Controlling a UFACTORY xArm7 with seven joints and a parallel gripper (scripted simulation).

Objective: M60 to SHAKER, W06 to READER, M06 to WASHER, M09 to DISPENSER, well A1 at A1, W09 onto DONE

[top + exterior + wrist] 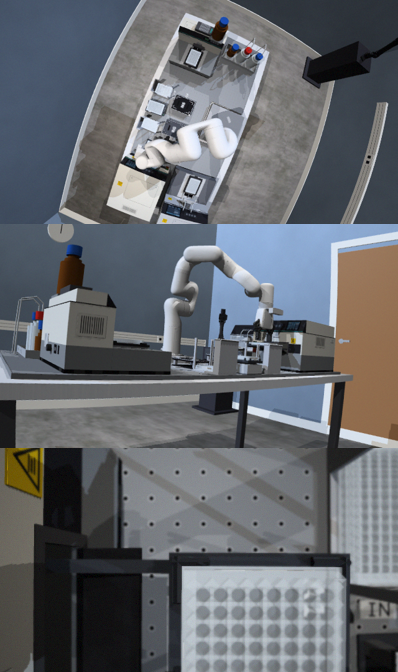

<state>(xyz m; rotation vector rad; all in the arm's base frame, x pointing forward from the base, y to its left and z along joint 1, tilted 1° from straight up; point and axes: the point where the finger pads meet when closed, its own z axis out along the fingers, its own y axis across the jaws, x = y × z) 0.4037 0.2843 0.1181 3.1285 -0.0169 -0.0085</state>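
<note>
My gripper (263,338) is open and points down just above the reader's tray. The arm hides it in the top view, and its fingers do not show in the wrist view. A white plate (265,620), apparently W09, lies in the READER's dark tray (260,559). Part of the IN rack's white plate (367,523) (150,124) shows to its right. Another plate (156,106), apparently on SHAKER, lies between IN and the rack with a plate (163,89), apparently DONE. Two more plates (194,57) (193,185) sit on the instruments at the two ends. Plate labels are unreadable.
The reader housing (137,190) (317,348) stands beside the gripper. The rack walls (226,358) (272,359) rise near it. The black recovery nest N6 (177,109) and the regrip nest RG (166,128) lie inward of the racks. Bottles (220,30) stand at the far end.
</note>
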